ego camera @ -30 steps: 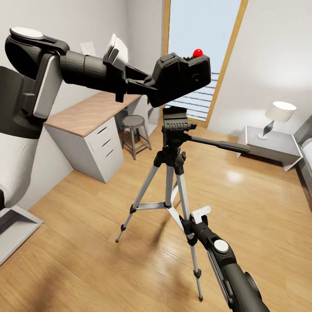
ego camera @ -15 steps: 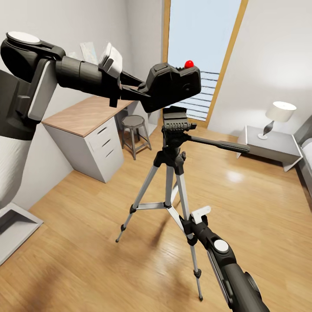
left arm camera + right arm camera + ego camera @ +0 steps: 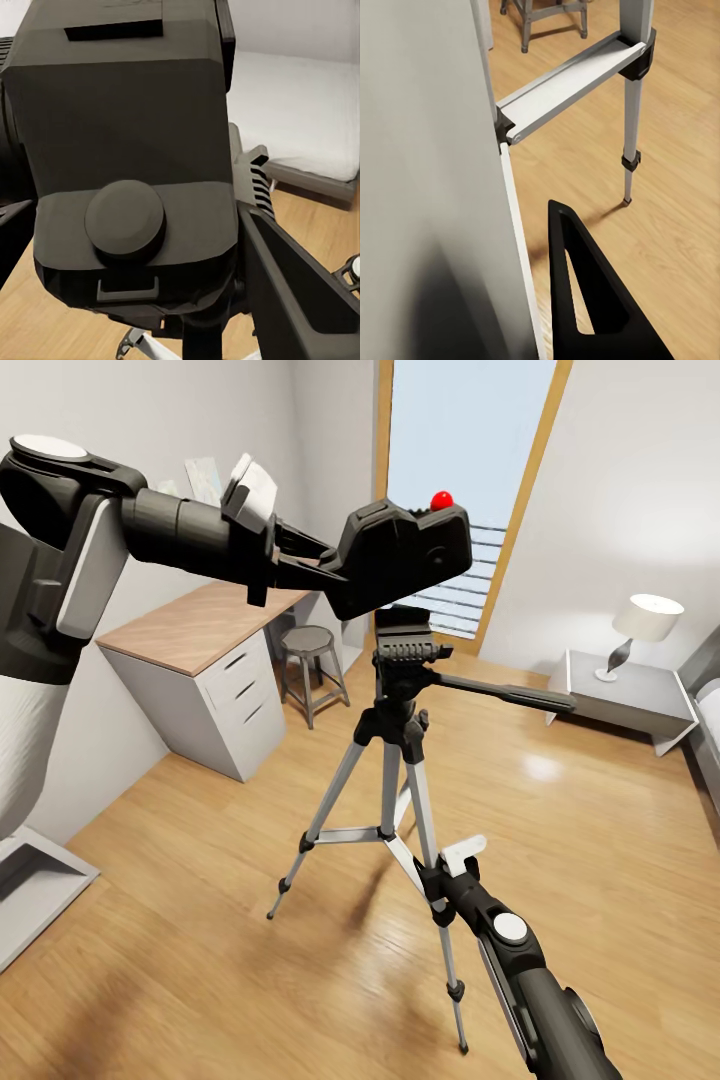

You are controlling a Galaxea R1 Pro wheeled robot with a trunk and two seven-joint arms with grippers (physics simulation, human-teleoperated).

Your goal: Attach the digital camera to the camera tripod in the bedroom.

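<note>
Two tools: left tool grasping the digital camera; right tool at a leg, grip unclear.
Camera: just above the camera tripod head.

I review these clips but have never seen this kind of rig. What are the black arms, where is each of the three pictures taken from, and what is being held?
This is a simulated two-armed robot in a bedroom. The head view looks down over both arms. The left gripper holds the digital camera, with its red button on top, just above the head plate of the camera tripod; not seated yet, as far as I can tell. The left wrist view shows the camera's body close up. The right gripper is low against one tripod leg; the right wrist view shows that leg beside one black finger.
</note>
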